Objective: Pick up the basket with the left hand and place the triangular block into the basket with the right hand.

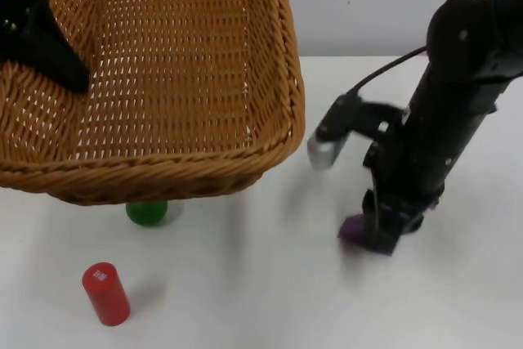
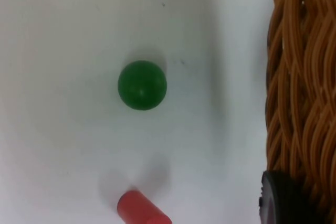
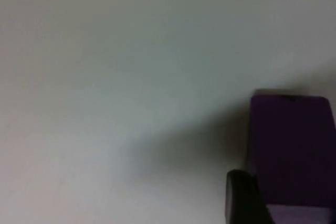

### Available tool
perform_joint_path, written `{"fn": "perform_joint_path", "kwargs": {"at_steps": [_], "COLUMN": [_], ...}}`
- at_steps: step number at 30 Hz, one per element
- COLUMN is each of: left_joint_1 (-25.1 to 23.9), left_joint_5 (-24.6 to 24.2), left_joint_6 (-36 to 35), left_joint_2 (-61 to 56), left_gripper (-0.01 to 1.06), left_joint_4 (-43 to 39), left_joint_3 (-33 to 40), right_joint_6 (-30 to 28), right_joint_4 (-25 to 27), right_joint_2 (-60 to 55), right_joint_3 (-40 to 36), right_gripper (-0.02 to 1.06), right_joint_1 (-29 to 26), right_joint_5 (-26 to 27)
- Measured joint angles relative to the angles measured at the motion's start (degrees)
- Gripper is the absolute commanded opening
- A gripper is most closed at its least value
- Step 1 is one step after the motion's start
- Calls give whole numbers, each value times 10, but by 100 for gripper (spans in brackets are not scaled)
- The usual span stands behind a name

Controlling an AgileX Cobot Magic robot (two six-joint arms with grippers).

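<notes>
Above the table [image 1: 245, 300], the basket [image 1: 163, 79] hangs lifted with its mouth up and open, so a block can drop in from above. Left gripper [image 1: 37, 34] sits at the basket's far-left rim; the left wrist view shows a black fingertip [image 2: 281, 198] against the wicker wall [image 2: 302, 77], so I judge it clamped on the rim, holding the basket clear of the table. Its fingers stand nearly closed.

Right of the basket, the right arm [image 1: 458, 104] reaches down to the table. Right gripper [image 1: 382, 230] is low at the surface, well apart from the basket's right wall. Purple block [image 1: 354, 229] lies at its tip, on the side toward the basket. Right wrist view shows the block [image 3: 291, 150] just beside one fingertip [image 3: 244, 198], on the table. Whether the fingers are closed on it or only straddling it I cannot tell. My read: grasp stage, block not yet lifted, basket empty.

Under the basket's near rim, a green ball [image 1: 147, 212] peeks out, resting on the table. Red cylinder [image 1: 106, 293] lies near of the ball, further from the basket. Both are bystanders, clear of the right arm's likely path to the basket.

Next needs a lift above rim height, then travel over the basket's right wall.
</notes>
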State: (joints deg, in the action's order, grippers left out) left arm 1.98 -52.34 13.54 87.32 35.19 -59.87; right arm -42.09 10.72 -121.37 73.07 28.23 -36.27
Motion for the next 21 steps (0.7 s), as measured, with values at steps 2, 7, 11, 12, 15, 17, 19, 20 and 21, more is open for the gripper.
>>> {"fn": "perform_joint_path", "kwargs": {"at_steps": [2, 7, 11, 12, 15, 17, 19, 20, 21], "left_joint_1": [0, 11, 44, 44, 70, 80, 85, 91, 94], "left_joint_5": [-4, -8, -8, -8, -3, -3, 0, 4, 8], "left_joint_6": [0, 0, 0, 0, -2, -7, -9, -15, -20], "left_joint_2": [0, 0, 0, 0, 0, 0, 0, 0, 0], "left_gripper": [0, 0, 0, 0, 0, 0, 0, 0, 0], "left_joint_4": [0, 0, -2, -2, -4, -4, -4, -4, -4], "left_joint_3": [0, 0, 0, 0, 0, 0, 0, 0, 0], "right_joint_6": [32, 192, 289, 289, 364, 409, 417, 429, 438], "right_joint_4": [-2, -74, -155, -155, -219, -256, -263, -273, -281], "right_joint_2": [6, 53, 99, 99, 154, 191, 201, 223, 241], "right_joint_3": [0, 0, 0, 0, 0, 0, 0, 0, 0], "right_gripper": [0, 0, 0, 0, 0, 0, 0, 0, 0], "right_joint_1": [-4, -27, -29, -29, -30, -37, -38, -43, -47], "right_joint_5": [8, 26, 27, 27, 27, 26, 26, 24, 23]}}
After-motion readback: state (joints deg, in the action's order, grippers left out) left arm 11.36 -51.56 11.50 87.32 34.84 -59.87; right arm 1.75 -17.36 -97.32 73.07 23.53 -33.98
